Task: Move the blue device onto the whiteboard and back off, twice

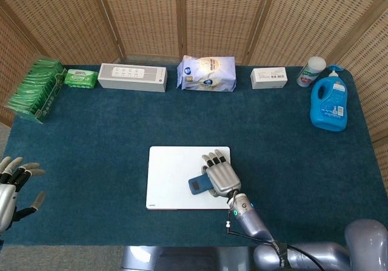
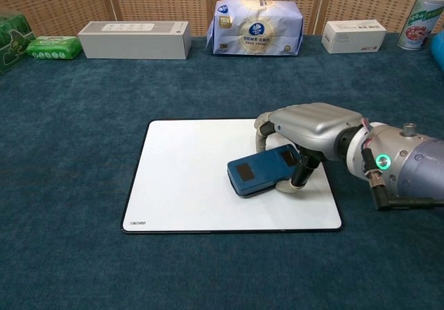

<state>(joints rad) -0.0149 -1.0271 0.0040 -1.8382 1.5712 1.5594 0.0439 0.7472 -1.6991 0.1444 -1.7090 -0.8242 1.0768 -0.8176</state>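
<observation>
Device [image 2: 263, 173] placement stage: the blue unit lies flat on the whiteboard [image 2: 187, 168], right of its centre, with the right robot hand [image 2: 305, 133] arched over its right end, fingers and thumb closed around it. The left robot hand [image 1: 12, 186] hangs with fingers spread and holds nothing, at the near left edge of the worktop [image 1: 91, 131]. The next move probably calls for carrying the device rightward off the board onto the blue cloth without dragging the board.

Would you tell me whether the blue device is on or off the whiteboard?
On: the blue device, held by the right hand, sits within the whiteboard.
</observation>
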